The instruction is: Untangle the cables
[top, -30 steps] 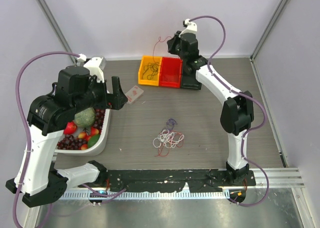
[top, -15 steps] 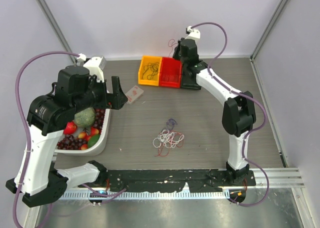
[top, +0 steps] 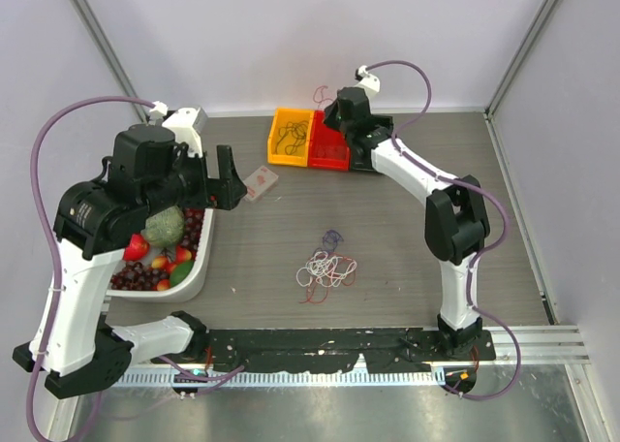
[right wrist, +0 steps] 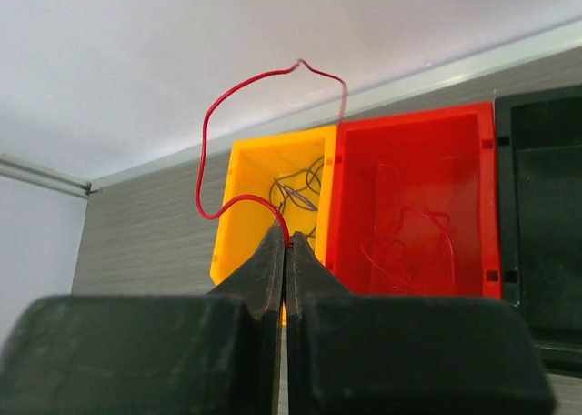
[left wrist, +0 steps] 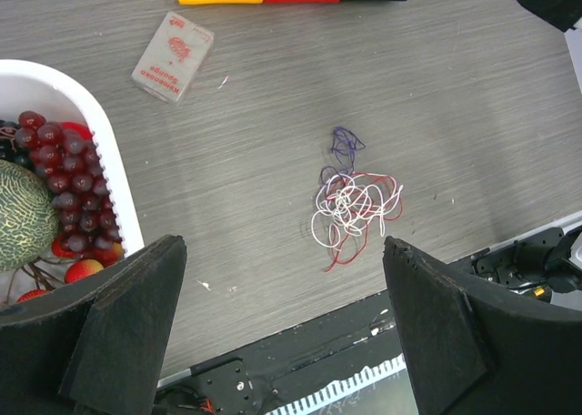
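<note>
right gripper (right wrist: 285,251) pinches red wire (right wrist: 211,124) at red bin (right wrist: 409,128) edge, top of frame, for sorting by colour, I judge | left gripper (left wrist: 282,251) wide open by fruit bin, left, ready

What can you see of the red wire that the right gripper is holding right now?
The red wire is very thin and springy. The right gripper is shut on it, pinching it at the fingertips. From there it bows left, arches up to a small kink at the top, then drops toward the seam between the yellow bin and the red bin. Its far end is too fine to make out. It is held in the air, apart from the tangle of other wires.
</note>
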`<control>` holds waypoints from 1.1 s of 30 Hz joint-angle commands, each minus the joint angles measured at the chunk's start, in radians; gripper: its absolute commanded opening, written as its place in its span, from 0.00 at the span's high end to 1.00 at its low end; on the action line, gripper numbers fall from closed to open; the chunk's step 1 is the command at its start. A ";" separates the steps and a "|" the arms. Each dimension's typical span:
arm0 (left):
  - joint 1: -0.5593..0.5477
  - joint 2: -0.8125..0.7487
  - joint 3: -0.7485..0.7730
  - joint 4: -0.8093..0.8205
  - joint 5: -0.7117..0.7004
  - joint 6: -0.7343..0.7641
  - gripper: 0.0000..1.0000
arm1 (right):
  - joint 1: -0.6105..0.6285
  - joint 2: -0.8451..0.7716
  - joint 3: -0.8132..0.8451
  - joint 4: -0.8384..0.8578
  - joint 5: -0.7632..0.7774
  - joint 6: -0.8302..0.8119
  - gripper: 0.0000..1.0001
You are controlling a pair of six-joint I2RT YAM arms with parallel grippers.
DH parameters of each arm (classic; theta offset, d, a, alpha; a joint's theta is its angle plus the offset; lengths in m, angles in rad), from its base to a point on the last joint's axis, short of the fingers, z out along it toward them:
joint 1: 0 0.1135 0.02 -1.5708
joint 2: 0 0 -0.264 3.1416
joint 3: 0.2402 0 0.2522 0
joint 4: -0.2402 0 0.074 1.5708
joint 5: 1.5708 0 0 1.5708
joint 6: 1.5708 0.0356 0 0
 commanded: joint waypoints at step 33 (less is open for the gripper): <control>0.001 0.006 0.024 0.009 -0.001 0.015 0.06 | -0.057 0.411 0.327 -0.191 -0.121 -0.055 0.99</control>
